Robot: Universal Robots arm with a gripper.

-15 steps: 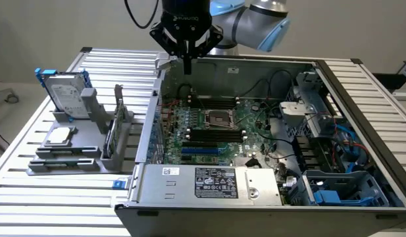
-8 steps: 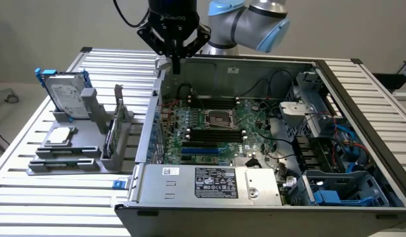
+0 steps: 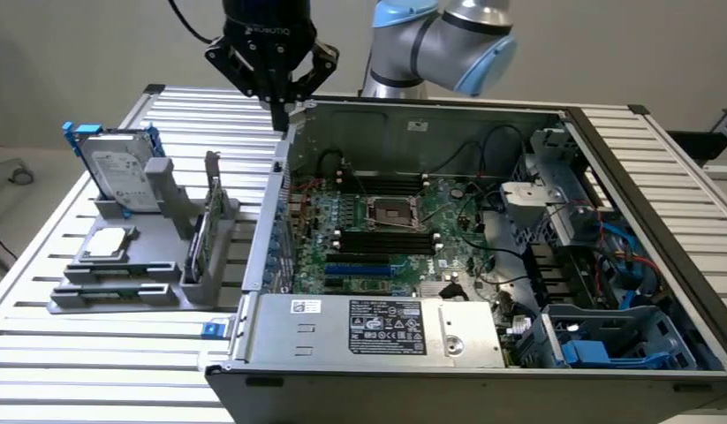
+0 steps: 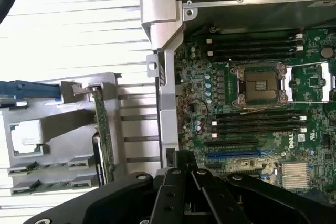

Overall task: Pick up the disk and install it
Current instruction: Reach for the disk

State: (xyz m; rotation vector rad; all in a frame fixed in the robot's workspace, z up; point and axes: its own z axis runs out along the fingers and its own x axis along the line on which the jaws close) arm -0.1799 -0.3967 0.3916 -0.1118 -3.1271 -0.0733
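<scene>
1. Table [image 3: 92,375]: slatted metal surface. It carries all items listed below.
2. Computer case [image 3: 411,132]: lies open on its side, toward the exterior view's right. The green circuit board [image 3: 387,238] inside is exposed.
3. Arm [image 3: 458,40]: stands behind the case, at its far wall.
4. Grey holder [image 3: 116,291]: sits on the table just beside the case, on the exterior view's left.
5. Gripper [image 3: 281,110]: hangs above the far corner of the case wall nearest the holder. The fingers are pressed together and grip nothing.
6. Disk [image 3: 116,168]: stands upright in the far end of the holder, silver with a blue frame. It is well apart from the gripper.
7. Green card [image 3: 203,237]: stands on edge in the holder, on the side next to the case.
8. Square silver chip [image 3: 108,244]: lies flat in the holder, in front of the disk.
</scene>
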